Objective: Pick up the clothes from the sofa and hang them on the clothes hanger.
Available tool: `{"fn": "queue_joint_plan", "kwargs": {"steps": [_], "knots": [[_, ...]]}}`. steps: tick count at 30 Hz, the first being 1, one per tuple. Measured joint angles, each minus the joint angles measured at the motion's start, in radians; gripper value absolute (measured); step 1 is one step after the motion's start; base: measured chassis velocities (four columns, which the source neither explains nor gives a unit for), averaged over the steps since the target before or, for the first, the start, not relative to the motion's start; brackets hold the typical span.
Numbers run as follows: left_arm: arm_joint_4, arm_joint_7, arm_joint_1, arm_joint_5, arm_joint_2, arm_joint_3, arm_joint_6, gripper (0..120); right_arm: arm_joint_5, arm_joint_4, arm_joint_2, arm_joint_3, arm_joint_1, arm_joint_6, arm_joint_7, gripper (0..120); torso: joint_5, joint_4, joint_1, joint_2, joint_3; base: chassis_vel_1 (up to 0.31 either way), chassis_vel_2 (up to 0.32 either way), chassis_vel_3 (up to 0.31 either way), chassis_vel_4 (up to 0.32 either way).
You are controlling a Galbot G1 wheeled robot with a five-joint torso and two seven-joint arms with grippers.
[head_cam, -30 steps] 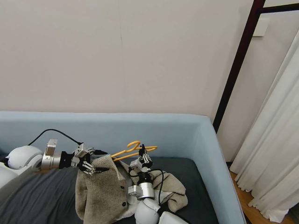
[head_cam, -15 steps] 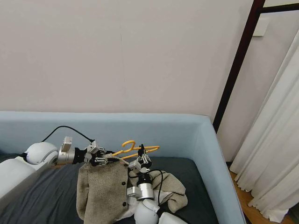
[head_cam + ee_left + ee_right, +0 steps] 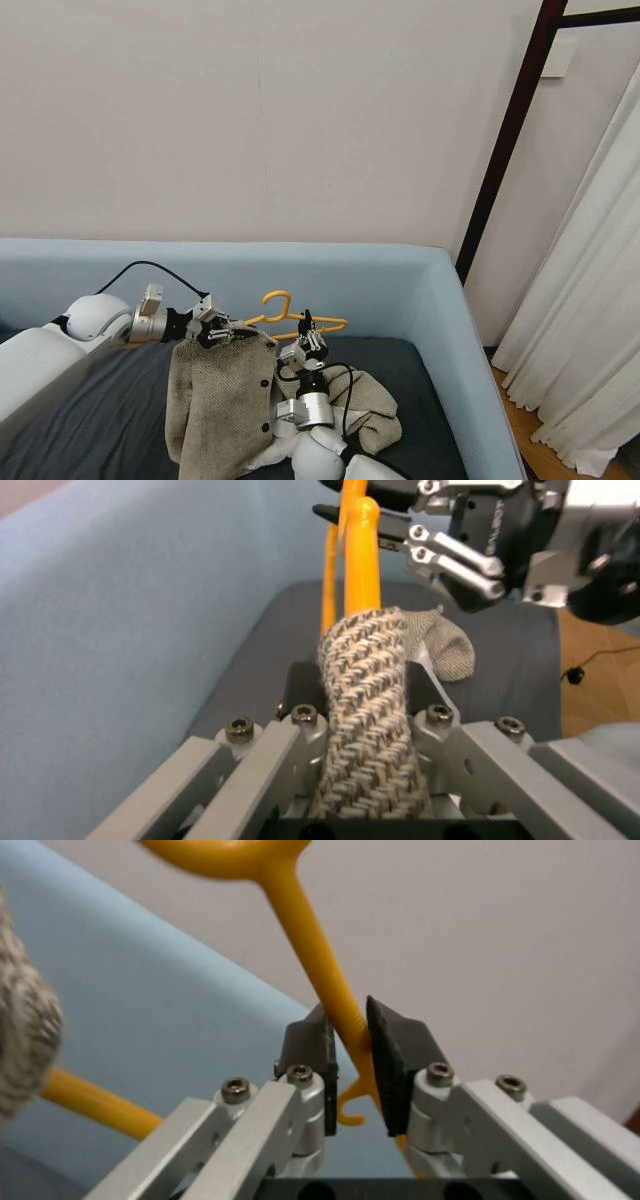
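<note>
A beige knitted cardigan [image 3: 222, 400] hangs over the dark sofa seat, part of it lying crumpled at the right [image 3: 372, 410]. My left gripper [image 3: 212, 330] is shut on the cardigan's shoulder [image 3: 368, 697], holding it up against an orange hanger [image 3: 290, 320]. My right gripper [image 3: 305, 345] rises from below and is shut on the orange hanger's bar [image 3: 335, 1016]. In the left wrist view the hanger [image 3: 355, 555] runs straight out from the knit toward the right gripper [image 3: 470, 547].
The light blue sofa back [image 3: 380, 280] and its right arm [image 3: 470, 370] enclose the dark seat [image 3: 80, 420]. A dark vertical pole [image 3: 505, 140] stands at the right, with white curtains [image 3: 590, 340] beside it. The plain wall is behind.
My left gripper has moved right with the cardigan's shoulder, closer to the hanger. The hanger has tilted more level. The cardigan still hangs over the seat.
</note>
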Motion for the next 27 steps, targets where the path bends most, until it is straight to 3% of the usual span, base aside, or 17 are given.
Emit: {"fn": "queue_joint_plan", "kwargs": {"steps": [10, 18, 23, 25, 27], "knots": [[0.004, -0.015, 0.031, -0.03, 0.009, -0.046, -0.01, 9, 0.04, 0.038, -0.04, 0.044, -0.011, 0.14, -0.104, 50, 0.0, -0.0001, 0.0, 0.0, 0.0, 0.0, 0.0, 0.0, 0.0], [0.001, -0.053, 0.076, -0.047, 0.025, -0.111, -0.012, 9, -0.027, 0.088, -0.096, 0.137, -0.052, 0.477, -0.198, 81, -0.0001, -0.0002, 0.0, 0.0, 0.0, 0.0, 0.0, 0.0, 0.0], [-0.015, -0.089, 0.089, -0.067, 0.041, -0.14, -0.011, 9, -0.021, 0.111, -0.152, 0.129, -0.084, 0.466, -0.214, 97, -0.0001, -0.0002, 0.0, 0.0, 0.0, 0.0, 0.0, 0.0, 0.0], [-0.026, -0.105, 0.09, -0.08, 0.047, -0.146, -0.01, 9, -0.021, 0.111, -0.162, 0.121, -0.098, 0.426, -0.213, 99, -0.0001, -0.0003, 0.0, 0.0, 0.0, 0.0, 0.0, 0.0, 0.0], [-0.042, -0.126, 0.09, -0.101, 0.059, -0.152, -0.008, 9, -0.008, 0.112, -0.171, 0.093, -0.111, 0.323, -0.189, 100, -0.0001, -0.0004, 0.0, 0.0, 0.0, 0.0, 0.0, 0.0, 0.0]]}}
